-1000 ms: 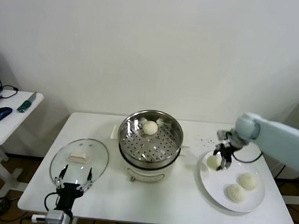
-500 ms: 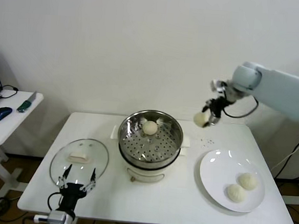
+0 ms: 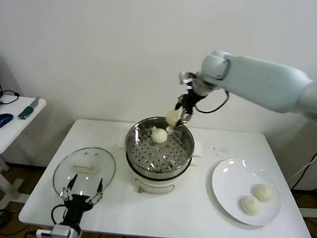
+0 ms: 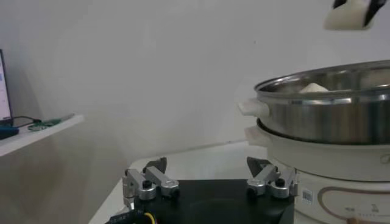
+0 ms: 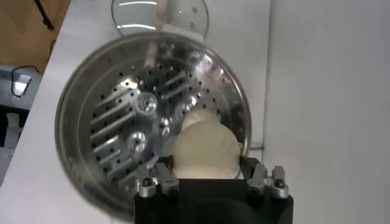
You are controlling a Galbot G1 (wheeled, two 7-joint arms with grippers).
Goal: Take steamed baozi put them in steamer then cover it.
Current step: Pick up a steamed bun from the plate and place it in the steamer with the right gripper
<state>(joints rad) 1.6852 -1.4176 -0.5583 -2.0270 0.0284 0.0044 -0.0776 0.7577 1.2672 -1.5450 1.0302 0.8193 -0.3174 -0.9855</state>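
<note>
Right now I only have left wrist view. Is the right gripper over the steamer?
Observer: Yes. Right gripper is shut on a bun above the steamer's back rim.
Operator: Anything under it?
Observer: One bun lies on the tray, roughly below.
Operator: Plate?
Observer: Two buns sit on the plate.
</note>
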